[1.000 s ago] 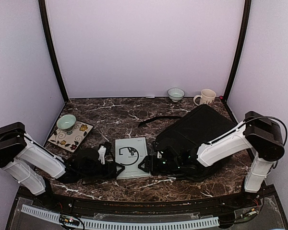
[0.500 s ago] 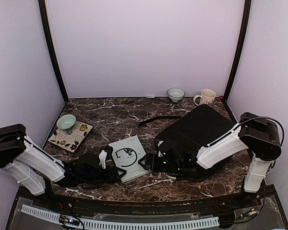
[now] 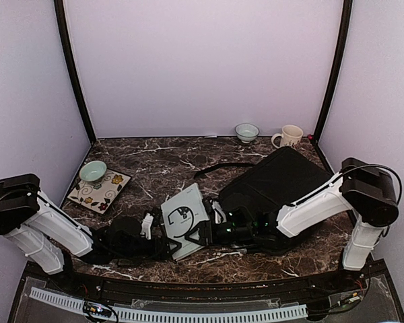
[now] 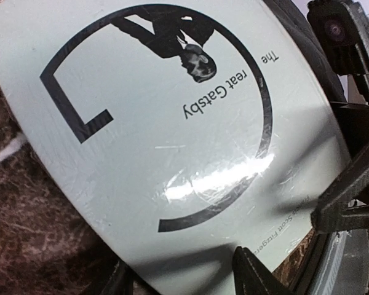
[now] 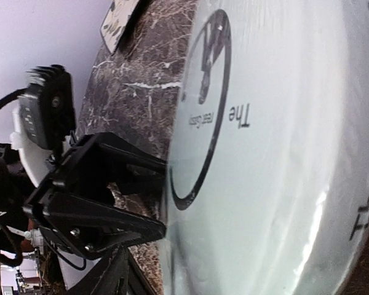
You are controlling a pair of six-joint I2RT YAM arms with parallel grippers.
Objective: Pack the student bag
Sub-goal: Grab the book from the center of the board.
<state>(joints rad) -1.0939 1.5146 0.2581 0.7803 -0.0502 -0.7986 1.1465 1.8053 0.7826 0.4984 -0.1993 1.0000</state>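
The book [image 3: 183, 217] has swung round and tipped up since a second ago, when it lay flat on the table [image 3: 155, 158] left of the bag [image 3: 276, 182]; it now sits tilted, still just left of the bag. My left gripper [image 3: 160, 237] is at the book's near-left corner and my right gripper [image 3: 209, 232] at its near-right edge, both touching it. I cannot tell whether either is clamped on the book or only propping it.
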